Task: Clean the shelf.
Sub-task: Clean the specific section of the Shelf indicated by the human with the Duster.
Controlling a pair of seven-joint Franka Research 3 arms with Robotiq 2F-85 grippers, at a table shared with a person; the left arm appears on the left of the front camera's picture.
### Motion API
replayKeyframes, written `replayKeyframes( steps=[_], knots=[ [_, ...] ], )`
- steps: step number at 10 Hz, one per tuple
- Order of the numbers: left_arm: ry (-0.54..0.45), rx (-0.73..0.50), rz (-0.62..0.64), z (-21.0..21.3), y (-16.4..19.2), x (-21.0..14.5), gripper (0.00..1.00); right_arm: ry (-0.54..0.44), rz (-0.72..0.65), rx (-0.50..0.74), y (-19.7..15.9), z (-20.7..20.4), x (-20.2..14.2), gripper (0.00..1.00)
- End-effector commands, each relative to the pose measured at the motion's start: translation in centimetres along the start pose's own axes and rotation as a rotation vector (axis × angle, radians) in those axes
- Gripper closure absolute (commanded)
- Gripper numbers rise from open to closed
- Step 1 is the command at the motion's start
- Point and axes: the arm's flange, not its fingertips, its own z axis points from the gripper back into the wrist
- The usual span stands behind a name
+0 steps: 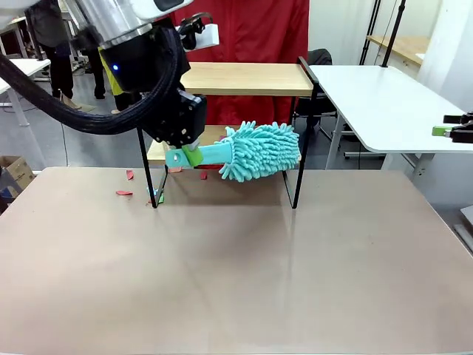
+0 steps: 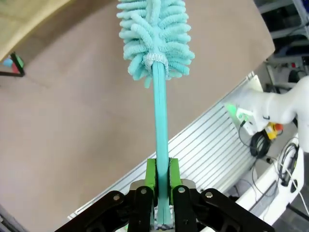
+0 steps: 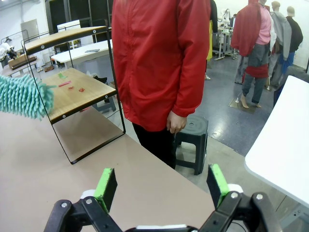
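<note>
In the front view the left gripper is clamped on the flat handle of a teal duster. It holds the duster level, with the fluffy head pointing right. The shelf stands at the far middle of the brown table, with a person in a red jacket close behind it. The head hangs level with the gap between the two boards, which suits a sideways sweep of the lower one. Red scraps lie on the table near the shelf's left front leg. A white table stands far right.

In the left wrist view the green pads pinch the handle near its end, so nearly the whole length reaches forward. The head is over bare tabletop, and a corner of the shelf sits apart from it at the upper left. I judge it is not touching the shelf.

In the right wrist view the right gripper has its jaws spread wide and empty. It looks across the table's right end, out of the duster's path. From here the duster sits on the far side of the shelf's near right post. More red and green bits lie on the lower board. The thin black posts are what the head must clear. The person's hand hangs near a dark stool, just beyond the shelf.
</note>
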Motion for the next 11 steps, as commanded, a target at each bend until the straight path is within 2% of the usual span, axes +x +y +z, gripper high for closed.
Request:
replayKeyframes(
  steps=[1,3,5,7,8,9,11],
  knots=[
    [-0.077,0.029,0.044,-1.0,-0.6,1.0,0.87,0.015,-0.01,-0.015,0.3,-0.2,0.5,0.0],
    [-0.081,0.129,0.088,-1.7,-1.7,3.3,0.87,0.015,-0.01,-0.015,0.3,-0.2,0.5,0.0],
    [-0.088,0.169,0.107,-2.8,-2.9,5.6,0.87,0.015,-0.01,-0.015,0.3,-0.2,0.5,0.0],
    [-0.15,0.21,0.14,-4.2,-4.1,7.3,0.87,0.015,-0.01,-0.015,0.3,-0.2,0.5,0.0],
    [-0.155,0.203,0.167,-4.4,-3.9,7.8,0.87,0.015,-0.01,-0.015,0.3,-0.2,0.5,0.0],
    [-0.116,0.156,0.146,-4.1,-3.4,8.1,0.87,0.015,-0.01,-0.015,0.3,-0.2,0.5,0.0],
    [-0.126,0.182,0.129,-4.5,-3.5,6.9,0.87,0.015,-0.01,-0.015,0.3,-0.2,0.5,0.0]
  ],
)
